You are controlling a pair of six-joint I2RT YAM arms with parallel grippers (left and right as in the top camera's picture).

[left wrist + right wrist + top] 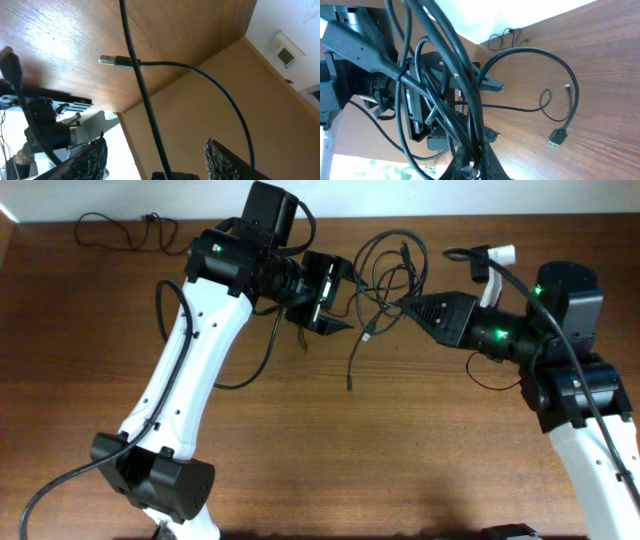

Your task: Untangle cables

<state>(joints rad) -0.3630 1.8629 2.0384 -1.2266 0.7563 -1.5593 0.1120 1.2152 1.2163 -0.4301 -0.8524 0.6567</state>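
Observation:
A tangle of thin black cables (385, 270) hangs in loops above the table's far middle, with loose ends and plugs trailing down (352, 375). My right gripper (405, 304) is shut on the bundle; in the right wrist view the fingers (477, 155) pinch several strands (465, 90). A USB plug (555, 140) dangles above the wood. My left gripper (345, 295) is open just left of the tangle. In the left wrist view one cable (142, 90) runs between its spread fingers (155, 150) without being clamped, and a metal plug (112, 61) sits beside it.
Another thin black cord (115, 230) lies apart on the table at the far left. A white camera mount sits on the right arm's wrist. The wooden table (330, 460) stretches toward the front, and its far edge (200, 65) meets a white wall.

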